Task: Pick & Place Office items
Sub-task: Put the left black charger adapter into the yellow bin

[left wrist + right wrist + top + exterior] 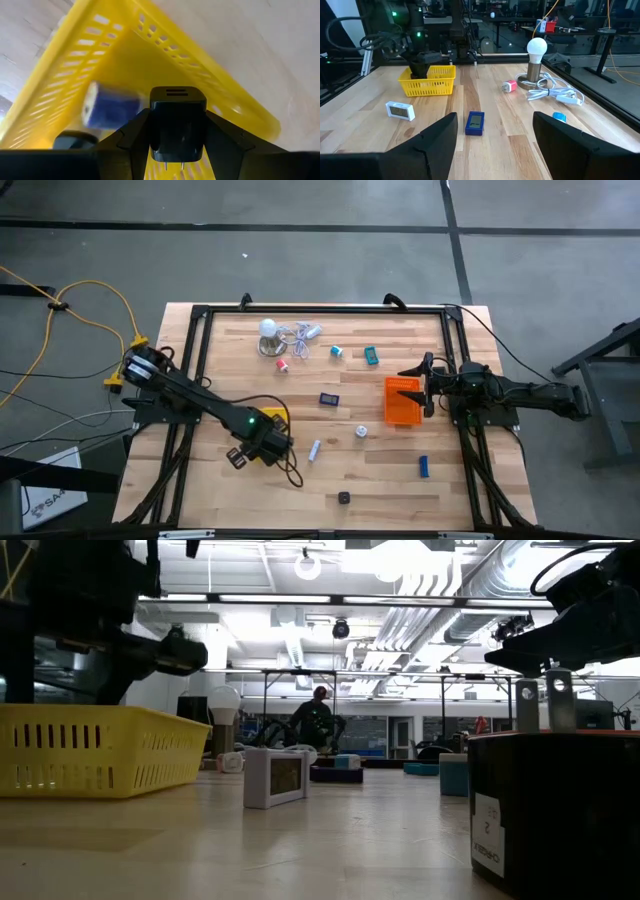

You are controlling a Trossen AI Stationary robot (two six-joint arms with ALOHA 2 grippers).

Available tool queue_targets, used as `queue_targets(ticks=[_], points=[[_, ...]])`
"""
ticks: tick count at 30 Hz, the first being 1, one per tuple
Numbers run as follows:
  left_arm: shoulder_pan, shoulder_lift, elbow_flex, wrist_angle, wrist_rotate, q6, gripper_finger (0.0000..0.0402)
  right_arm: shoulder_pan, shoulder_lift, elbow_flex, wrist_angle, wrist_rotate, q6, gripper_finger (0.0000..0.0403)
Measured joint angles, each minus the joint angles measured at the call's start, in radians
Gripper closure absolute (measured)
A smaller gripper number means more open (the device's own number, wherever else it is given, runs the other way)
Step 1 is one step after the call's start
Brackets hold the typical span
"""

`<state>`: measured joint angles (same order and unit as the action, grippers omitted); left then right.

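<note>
Where pale wood planks form the worktop (330, 475) under a bright ceiling of pipes and lamps: left gripper (178, 131) above the yellow tray (165, 65), fingers (131, 142) clamped on a black charger plug (177, 122); blue roll (107, 107) inside the tray just beyond. Right gripper (495, 131) above the orange tray (401, 401), fingers spread wide, holding nothing.

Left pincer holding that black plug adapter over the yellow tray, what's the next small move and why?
Probably open the left pincer and let go: the black plug adapter it grips already hangs above the yellow tray, where a blue roll lies. The right pincer waits open.
</note>
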<state>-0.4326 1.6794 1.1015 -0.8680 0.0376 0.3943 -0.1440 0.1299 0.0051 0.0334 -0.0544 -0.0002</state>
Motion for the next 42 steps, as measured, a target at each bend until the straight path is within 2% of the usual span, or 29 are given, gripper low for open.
queue_targets(ticks=[15, 24, 42], points=[[0.000, 0.015, 0.000, 0.009, 0.001, -0.037, 0.0242, 0.000, 0.000, 0.000, 0.000, 0.000, 0.000, 0.0155], [0.043, 0.015, 0.000, 0.008, 0.115, -0.081, 0.0228, 0.000, 0.000, 0.000, 0.000, 0.000, 0.000, 0.0155], [0.057, 0.014, 0.000, 0.012, 0.118, -0.071, 0.0226, 0.000, 0.000, 0.000, 0.000, 0.000, 0.000, 0.0155]])
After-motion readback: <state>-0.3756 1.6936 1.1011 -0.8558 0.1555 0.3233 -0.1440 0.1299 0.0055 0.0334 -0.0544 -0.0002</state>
